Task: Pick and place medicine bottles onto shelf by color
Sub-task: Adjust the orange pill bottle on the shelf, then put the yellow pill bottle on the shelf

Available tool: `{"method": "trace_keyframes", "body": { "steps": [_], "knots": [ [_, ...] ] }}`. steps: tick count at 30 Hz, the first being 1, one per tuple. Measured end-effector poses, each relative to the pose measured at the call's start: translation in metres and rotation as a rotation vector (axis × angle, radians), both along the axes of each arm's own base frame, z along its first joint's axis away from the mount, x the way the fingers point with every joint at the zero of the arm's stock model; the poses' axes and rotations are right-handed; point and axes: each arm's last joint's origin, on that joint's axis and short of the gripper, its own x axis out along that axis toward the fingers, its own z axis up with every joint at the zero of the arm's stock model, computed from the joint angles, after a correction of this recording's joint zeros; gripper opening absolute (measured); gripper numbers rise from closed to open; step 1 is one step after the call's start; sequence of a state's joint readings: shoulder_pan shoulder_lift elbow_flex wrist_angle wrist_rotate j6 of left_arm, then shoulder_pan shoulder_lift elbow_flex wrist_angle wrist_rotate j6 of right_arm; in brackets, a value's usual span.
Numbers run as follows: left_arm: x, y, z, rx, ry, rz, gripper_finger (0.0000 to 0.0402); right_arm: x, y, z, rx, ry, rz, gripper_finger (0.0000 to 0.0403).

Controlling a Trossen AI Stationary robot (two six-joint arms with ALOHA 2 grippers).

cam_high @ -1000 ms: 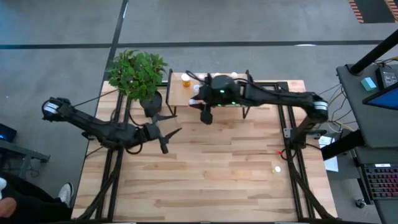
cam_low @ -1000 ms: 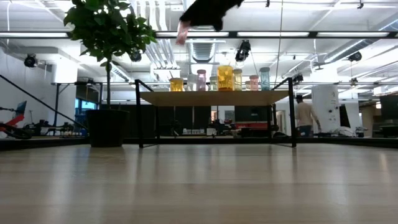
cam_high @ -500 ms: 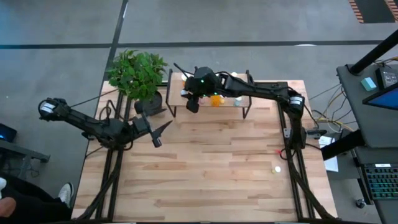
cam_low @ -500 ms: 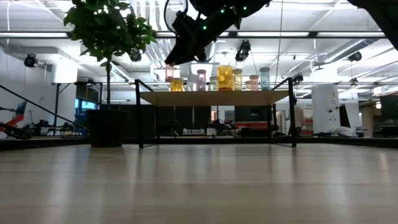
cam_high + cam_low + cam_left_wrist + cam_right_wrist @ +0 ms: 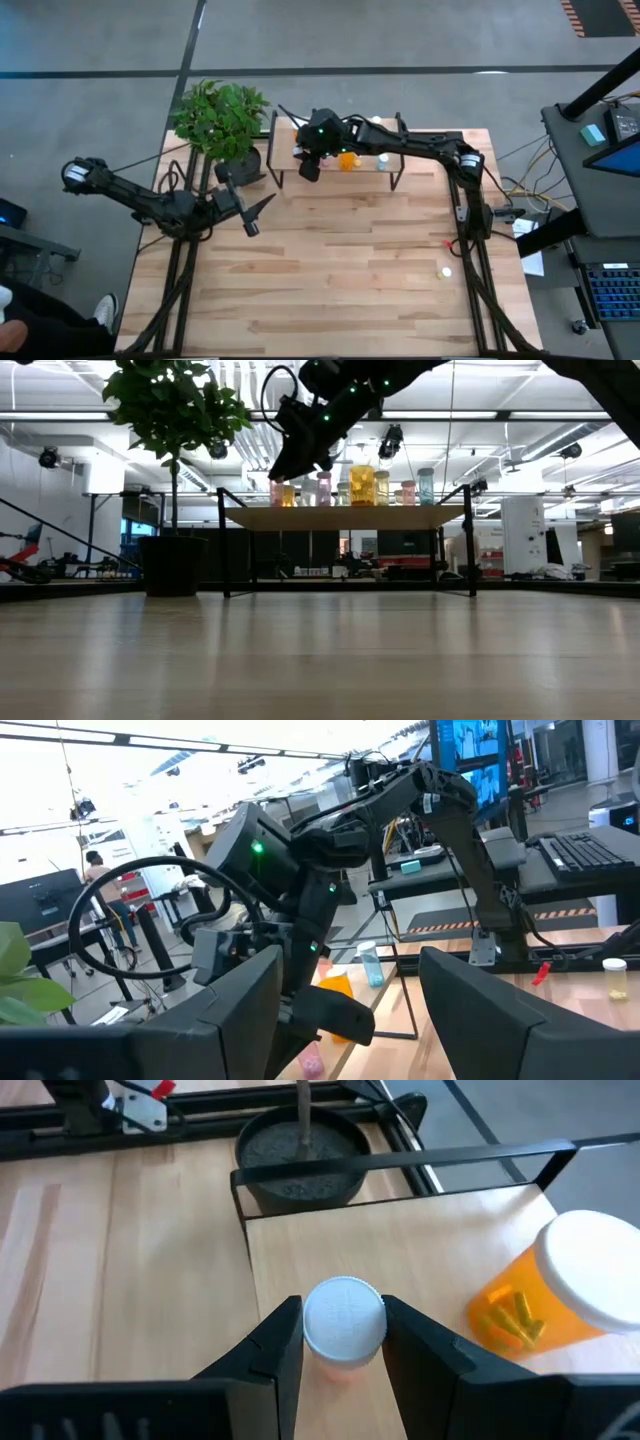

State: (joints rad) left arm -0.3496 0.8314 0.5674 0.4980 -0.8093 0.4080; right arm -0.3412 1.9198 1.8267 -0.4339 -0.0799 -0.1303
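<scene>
**Pink bottle at the shelf's corner, right arm lowering into a crowded row**

The pale wooden plank tabletop [image 5: 340, 260] carries everything. At its far side stands the small low shelf with a light wooden top and thin black legs [image 5: 345, 517], and beside the shelf's end a leafy green plant in a dark round pot [image 5: 222, 120].

The right gripper [image 5: 343, 1342] hangs over the shelf end nearest the plant; its jaws pinch a small pink-bodied bottle with a white cap [image 5: 344, 1320] from both sides, and the low view puts this bottle at the very end of the row, at or just above the shelf top (contact cannot be told). Just beside it stands an orange bottle with a white cap and yellow pills inside [image 5: 558, 1295]. Further along the row are a larger orange bottle [image 5: 362, 485], a pink one [image 5: 324, 488] and a pale blue one [image 5: 427, 486].

The left gripper [image 5: 252, 203] waits over the tabletop near the plant pot, jaws partly open and empty.

One small pale yellow bottle [image 5: 446, 271] lies well apart on the tabletop, not yet shelved.

Risks, as a judgement: the pink bottle sits close to the shelf's corner, so a release while it is tilted or unsupported could tip it off the edge. Spreading jaws could also nudge the neighbouring orange bottle, toppling the row.
</scene>
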Motion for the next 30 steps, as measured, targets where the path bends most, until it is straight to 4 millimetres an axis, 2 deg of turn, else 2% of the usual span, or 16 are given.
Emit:
{"method": "trace_keyframes", "body": {
  "steps": [7,15,18,21,24,26,30],
  "knots": [
    [0.001,0.000,0.000,0.000,-0.001,0.001,0.0219,0.000,0.000,-0.002,0.016,0.006,-0.009,0.0117],
    [0.000,0.000,0.001,0.010,-0.007,0.003,0.0219,0.000,0.000,-0.001,0.028,0.004,-0.019,0.0169],
    [0.000,0.000,0.001,0.012,-0.004,0.003,0.0219,-0.005,0.002,0.011,0.007,0.002,-0.006,0.0172],
    [0.000,0.000,0.001,0.012,-0.004,0.003,0.0219,-0.020,0.008,0.041,-0.020,-0.027,0.008,0.0173],
    [0.001,-0.002,-0.002,0.021,0.015,-0.011,0.0219,-0.044,0.028,0.071,-0.055,-0.034,0.048,0.0170],
    [0.001,-0.007,-0.008,0.044,0.078,-0.091,0.0219,-0.063,0.051,0.079,-0.070,-0.012,0.104,0.0163],
    [-0.007,-0.024,-0.036,0.051,0.385,-0.569,0.0219,-0.104,0.111,0.073,-0.095,-0.031,0.263,0.0147]
  ]
}}
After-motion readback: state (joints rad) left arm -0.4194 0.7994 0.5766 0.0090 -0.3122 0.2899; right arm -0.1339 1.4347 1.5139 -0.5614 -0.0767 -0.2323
